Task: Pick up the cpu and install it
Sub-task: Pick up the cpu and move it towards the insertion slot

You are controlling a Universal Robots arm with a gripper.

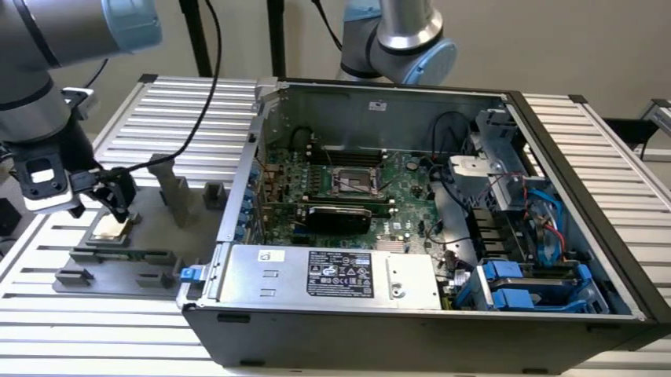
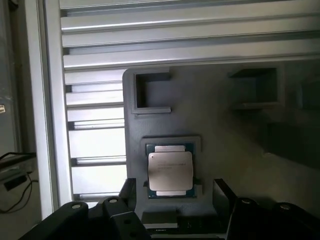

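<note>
At the exterior view's left, my fingers (image 1: 115, 210) hang low over the grey fixture (image 1: 157, 239) that sits on the slatted surface (image 1: 587, 141). They are spread apart and grasp nothing. The wrist view makes this plain: one finger stands on each side of the cpu (image 2: 170, 172), each with a gap to the chip's edge, so I straddle it without touching it. The cpu (image 1: 109, 228) lies flat in its shallow recess in the fixture, silvery top upward and seated squarely as far as I can tell.

Further right stands the open computer case (image 1: 419, 314), just beside the fixture. Inside it, on the green board, is the black-framed socket (image 1: 354, 182), well apart from where I am. It looks unoccupied, though I cannot make out its latch.

By my judgement the task is at its very start. I am lined up on the chip, but it has not been gripped or lifted. The pick, the carry across to the case and the seating in the socket are all left to do.
</note>
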